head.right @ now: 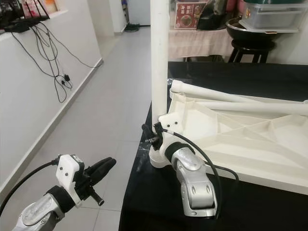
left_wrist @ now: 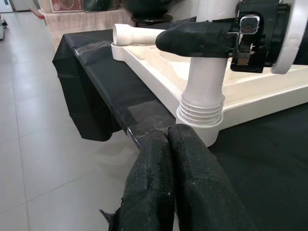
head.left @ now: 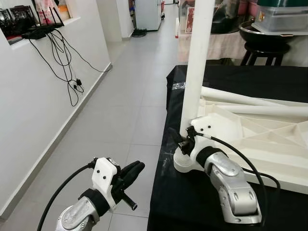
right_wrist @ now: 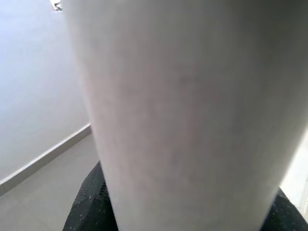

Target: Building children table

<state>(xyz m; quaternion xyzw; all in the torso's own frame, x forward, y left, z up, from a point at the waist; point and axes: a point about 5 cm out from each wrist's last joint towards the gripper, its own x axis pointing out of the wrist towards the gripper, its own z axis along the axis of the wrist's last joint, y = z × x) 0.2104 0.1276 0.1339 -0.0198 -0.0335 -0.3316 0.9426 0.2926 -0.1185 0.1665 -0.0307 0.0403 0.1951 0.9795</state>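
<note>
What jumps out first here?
A tall white plastic table leg stands upright in the corner socket of the upturned white tabletop on the black-covered table, with the right claw clamped at its base. The left claw hovers shut over the floor beside the table.

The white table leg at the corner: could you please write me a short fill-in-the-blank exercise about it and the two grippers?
1. The white table leg stands ____ in the corner socket of the upturned tabletop.
2. The ____ gripper is closed around the leg's base.
3. The left gripper hangs over the floor with its fingers ____.
4. The tabletop lies on a ____ cloth.

Missing words: upright; right; shut; black
</note>
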